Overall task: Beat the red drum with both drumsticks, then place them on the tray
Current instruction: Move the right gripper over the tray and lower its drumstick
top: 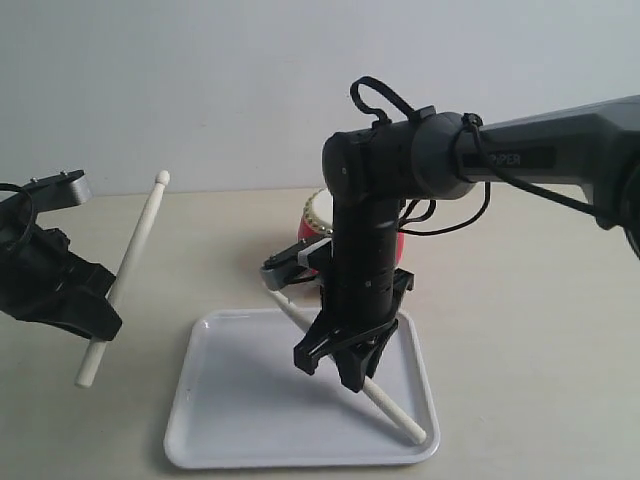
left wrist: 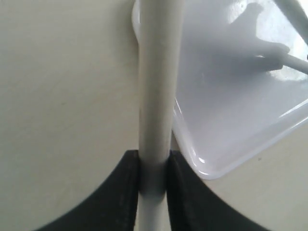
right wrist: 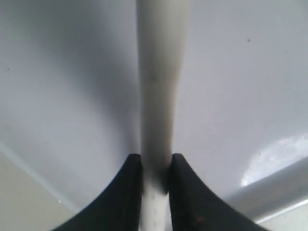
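My right gripper [top: 345, 372] is shut on one cream drumstick [top: 396, 409], low over the white tray [top: 230, 415]; the stick slants across the tray, its lower end near the tray's front right corner. In the right wrist view that drumstick [right wrist: 159, 86] runs between the black fingers [right wrist: 185, 192] over the tray floor [right wrist: 62, 96]. My left gripper [top: 100, 315] holds the other drumstick [top: 138, 235] tilted in the air left of the tray. The left wrist view shows this drumstick [left wrist: 156, 82] clamped beside a tray corner [left wrist: 211, 168]. The red drum [top: 315, 225] stands behind the right arm, mostly hidden.
The right forearm [top: 560, 150] reaches in from the right, with black cables looping over its wrist. A beige tabletop [top: 530, 340] surrounds the tray. A white wall stands behind.
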Motion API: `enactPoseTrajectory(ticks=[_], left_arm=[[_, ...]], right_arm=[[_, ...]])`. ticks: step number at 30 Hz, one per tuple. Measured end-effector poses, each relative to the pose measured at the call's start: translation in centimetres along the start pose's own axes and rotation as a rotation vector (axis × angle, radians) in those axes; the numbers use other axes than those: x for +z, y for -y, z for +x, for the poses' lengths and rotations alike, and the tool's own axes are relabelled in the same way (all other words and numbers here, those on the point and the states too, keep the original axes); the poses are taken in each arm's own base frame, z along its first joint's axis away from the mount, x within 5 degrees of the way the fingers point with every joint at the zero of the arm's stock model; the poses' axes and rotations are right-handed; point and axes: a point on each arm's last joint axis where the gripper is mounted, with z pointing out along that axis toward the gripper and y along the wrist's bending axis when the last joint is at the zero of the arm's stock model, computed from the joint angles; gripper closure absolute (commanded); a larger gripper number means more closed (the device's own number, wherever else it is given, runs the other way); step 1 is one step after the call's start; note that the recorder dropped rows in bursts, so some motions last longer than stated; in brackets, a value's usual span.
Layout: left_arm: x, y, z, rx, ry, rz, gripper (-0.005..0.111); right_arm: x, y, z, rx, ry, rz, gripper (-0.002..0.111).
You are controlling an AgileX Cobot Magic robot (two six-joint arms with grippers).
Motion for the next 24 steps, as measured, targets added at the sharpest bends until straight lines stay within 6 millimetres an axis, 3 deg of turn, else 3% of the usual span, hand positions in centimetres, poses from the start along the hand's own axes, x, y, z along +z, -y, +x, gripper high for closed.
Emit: enactPoseTrajectory(ticks=[5,12,24], left_arm=[[0.0,0.0,0.0,-0.002,0.002,0.002,0.107],[0.0,0.0,0.0,-0.003,0.002,0.003,0.107],[0.0,0.0,0.0,-0.005,0.004,0.005,0.107]], right_arm=[[0.7,0.0,-0.4,-0.006,-0.013,0.002,0.108],[-0.1,0.1,-1.0,-0.011,0.023,0.013,0.094],[0.6,0.1,-1.1,-0.005,0.007,-0.006,0.093]])
